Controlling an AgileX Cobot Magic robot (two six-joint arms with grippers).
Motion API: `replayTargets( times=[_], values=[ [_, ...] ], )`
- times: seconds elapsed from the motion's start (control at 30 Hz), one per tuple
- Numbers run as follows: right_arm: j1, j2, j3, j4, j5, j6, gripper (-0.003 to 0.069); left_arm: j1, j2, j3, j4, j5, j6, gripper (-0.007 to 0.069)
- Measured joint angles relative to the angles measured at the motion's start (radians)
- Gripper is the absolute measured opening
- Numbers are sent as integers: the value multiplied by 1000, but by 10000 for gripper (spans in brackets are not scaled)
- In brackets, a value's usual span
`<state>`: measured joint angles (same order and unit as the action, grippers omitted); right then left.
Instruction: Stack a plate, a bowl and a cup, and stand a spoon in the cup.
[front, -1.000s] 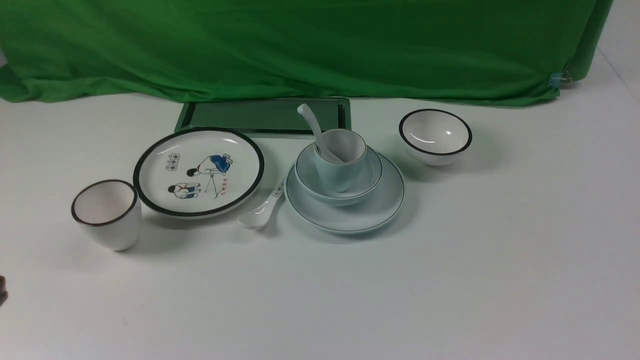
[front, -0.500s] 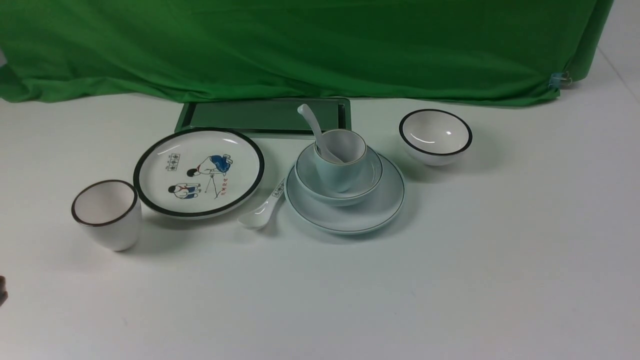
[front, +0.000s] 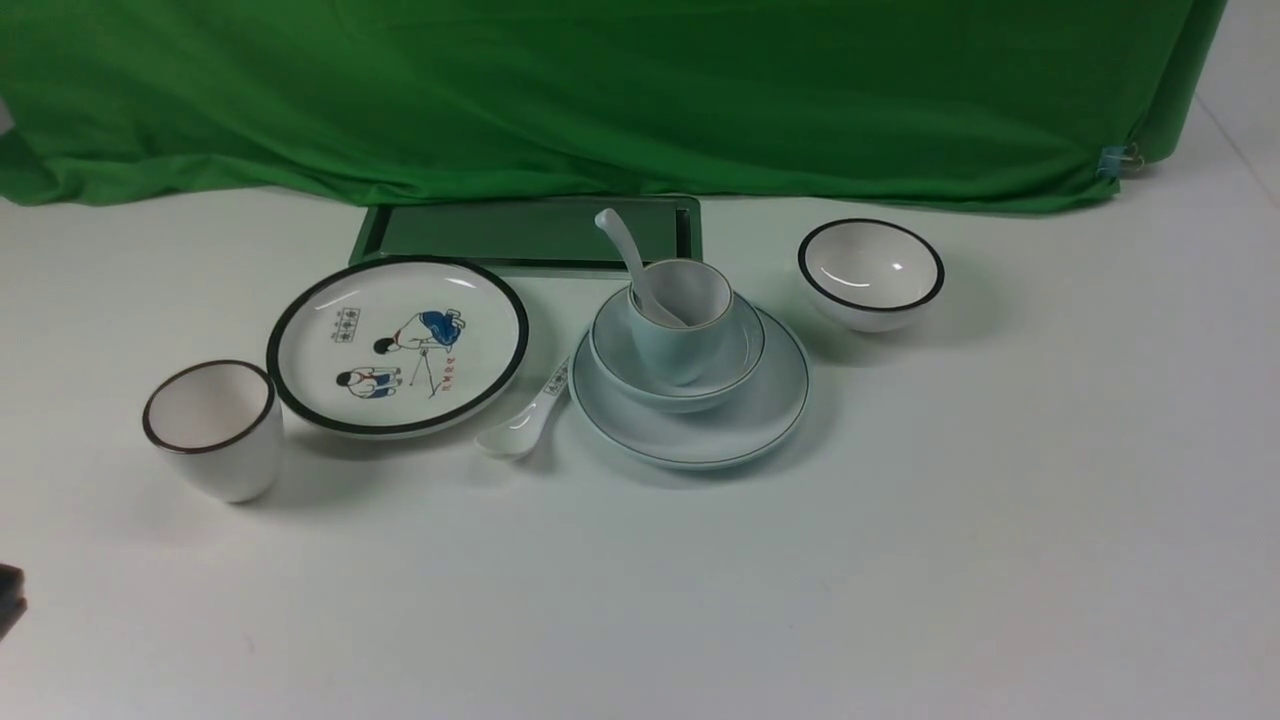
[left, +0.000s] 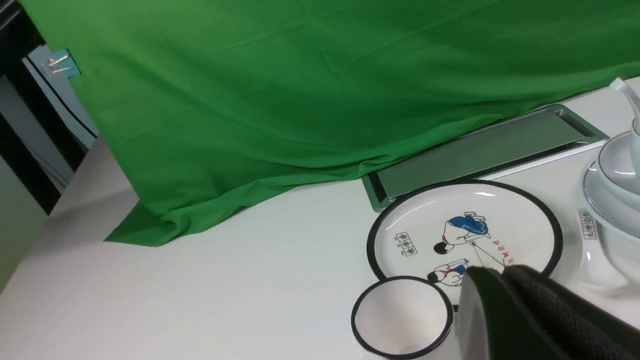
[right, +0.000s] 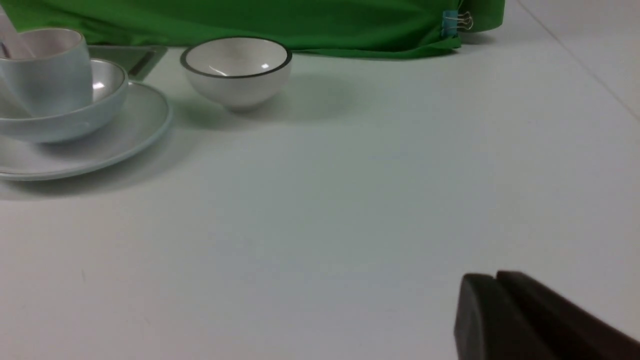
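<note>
Spoon (front: 628, 255) stays standing in cup (front: 682, 318); left gripper (front: 8, 596) shifted slightly.

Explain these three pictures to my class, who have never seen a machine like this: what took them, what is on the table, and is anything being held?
The machine is a robot with two arms, each ending in a gripper. One camera sits between the arms looking forward; one more rides on each wrist.

In the front view, a pale blue-green plate carries a bowl, the bowl carries a cup, and a spoon stands in the cup.

Around the stack sit a cartoon plate, a black-rimmed cup, a second spoon, a small white bowl and a grey tray by the green cloth.

The left gripper and right gripper show as dark fingers pressed together, holding nothing.
</note>
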<state>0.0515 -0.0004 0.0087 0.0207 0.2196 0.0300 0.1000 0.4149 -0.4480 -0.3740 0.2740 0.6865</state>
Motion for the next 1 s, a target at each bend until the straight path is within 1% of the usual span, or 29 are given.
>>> replayTargets(
  times=[0.1, 0.2, 0.27, 0.43, 0.47, 0.53, 0.57, 0.6, 0.63, 0.7, 0.8, 1.0],
  values=[
    [-1, 0, 0, 0, 0, 0, 62, 0, -6, 7, 13, 5, 0, -29],
    [-1, 0, 0, 0, 0, 0, 69, -9, -58, 39, 111, 5, -4, -29],
    [-1, 0, 0, 0, 0, 0, 69, -9, -84, 61, 132, 3, -23, -29],
    [-3, 0, 0, 0, 0, 0, 81, -10, -278, 274, 207, -89, -290, -29],
    [-3, 0, 0, 0, 0, 0, 81, -10, -285, 283, 207, -94, -301, -29],
    [-3, 0, 0, 0, 0, 0, 89, -10, -378, 393, 278, -159, -486, -29],
    [-3, 0, 0, 0, 0, 0, 90, -10, -384, 400, 283, -162, -486, -29],
    [-3, 0, 0, 0, 0, 0, 94, -10, -406, 439, 316, -164, -608, -29],
    [-3, 0, 0, 0, -1, 0, 97, -9, -410, 446, 329, -147, -655, -29],
    [-3, 0, 0, 0, 0, 0, 104, -9, -413, 449, 342, -62, -729, -29],
    [-3, 0, 0, 0, 0, 0, 112, -9, -413, 455, 354, -18, -738, -29],
    [-3, 0, 0, 0, 0, 0, 125, -10, -413, 455, 355, -18, -710, -29]
  ],
)
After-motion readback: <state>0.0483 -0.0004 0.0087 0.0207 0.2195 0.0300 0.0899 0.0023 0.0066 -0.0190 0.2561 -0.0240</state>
